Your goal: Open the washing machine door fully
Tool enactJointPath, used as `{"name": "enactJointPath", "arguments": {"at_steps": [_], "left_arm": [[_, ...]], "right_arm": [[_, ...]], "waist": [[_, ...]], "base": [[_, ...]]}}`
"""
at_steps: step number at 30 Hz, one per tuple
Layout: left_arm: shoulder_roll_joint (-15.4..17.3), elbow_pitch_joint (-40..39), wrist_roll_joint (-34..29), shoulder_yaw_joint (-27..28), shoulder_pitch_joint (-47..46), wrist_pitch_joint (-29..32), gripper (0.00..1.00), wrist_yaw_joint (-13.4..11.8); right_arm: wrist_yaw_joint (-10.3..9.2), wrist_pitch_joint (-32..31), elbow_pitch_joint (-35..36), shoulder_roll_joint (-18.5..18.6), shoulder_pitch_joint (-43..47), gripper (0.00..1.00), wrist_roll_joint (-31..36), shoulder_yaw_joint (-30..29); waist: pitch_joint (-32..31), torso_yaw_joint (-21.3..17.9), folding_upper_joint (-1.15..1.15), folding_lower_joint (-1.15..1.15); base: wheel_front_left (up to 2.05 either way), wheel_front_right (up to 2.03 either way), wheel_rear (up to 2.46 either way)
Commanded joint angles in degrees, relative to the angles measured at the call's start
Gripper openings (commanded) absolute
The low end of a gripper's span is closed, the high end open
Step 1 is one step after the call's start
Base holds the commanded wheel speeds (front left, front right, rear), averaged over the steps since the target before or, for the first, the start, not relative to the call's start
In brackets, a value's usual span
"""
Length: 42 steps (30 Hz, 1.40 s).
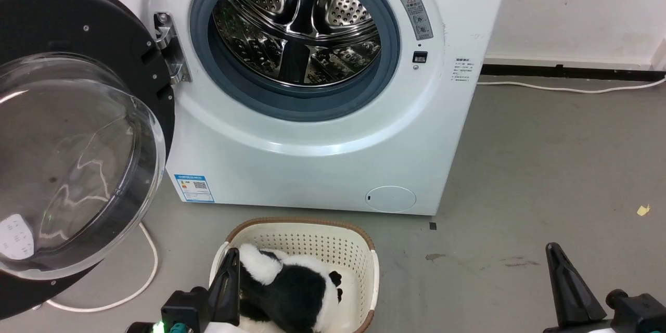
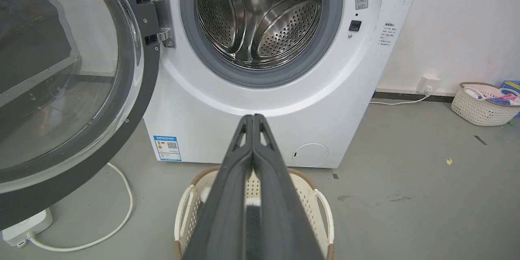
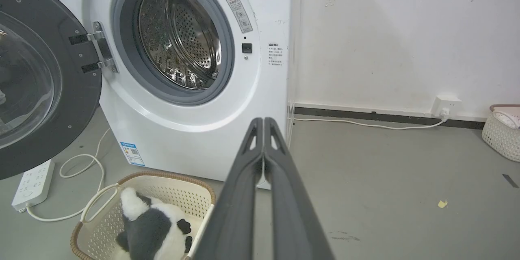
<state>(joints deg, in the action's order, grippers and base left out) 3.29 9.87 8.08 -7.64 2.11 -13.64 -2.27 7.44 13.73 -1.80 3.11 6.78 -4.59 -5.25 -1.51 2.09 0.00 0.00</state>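
- Head view: washing machine door swung wide off the washing machine; opening judged complete.
- Left end effector, right end effector: pinched closed, empty; further push likely unneeded.

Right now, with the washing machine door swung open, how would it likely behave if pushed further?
The washing machine door hangs on a metal hinge, so it would probably swing as one rigid piece. Its bulging glass bowl looks glossy, likely slippery to grip, and fairly heavy.
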Motion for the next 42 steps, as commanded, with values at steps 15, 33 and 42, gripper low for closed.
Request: {"name": "enactJointPath", "arguments": {"at_steps": [15,33,42], "left_arm": [[0.0,-1.5,-1.5,1.3,-0.4,1.9,0.0,0.4],[-0.1,-3.2,-2.8,2.5,-0.7,4.3,0.0,0.8],[-0.1,-3.9,-3.4,3.1,-0.9,5.3,0.0,1.0]], "right_arm": [[0.01,-1.9,0.3,0.0,-1.3,0.0,0.8,0.8],[0.02,-4.2,0.6,-0.1,-2.4,0.0,1.6,1.7],[0.02,-5.3,0.8,-0.1,-2.9,0.0,1.9,2.1]], "waist": [[0.2,-0.3,0.0,0.0],[0.5,-0.6,0.0,0.0],[0.6,-0.8,0.0,0.0]], "base": [[0.0,0.0,0.0],[0.0,0.0,0.0],[0.0,0.0,0.0]]}}
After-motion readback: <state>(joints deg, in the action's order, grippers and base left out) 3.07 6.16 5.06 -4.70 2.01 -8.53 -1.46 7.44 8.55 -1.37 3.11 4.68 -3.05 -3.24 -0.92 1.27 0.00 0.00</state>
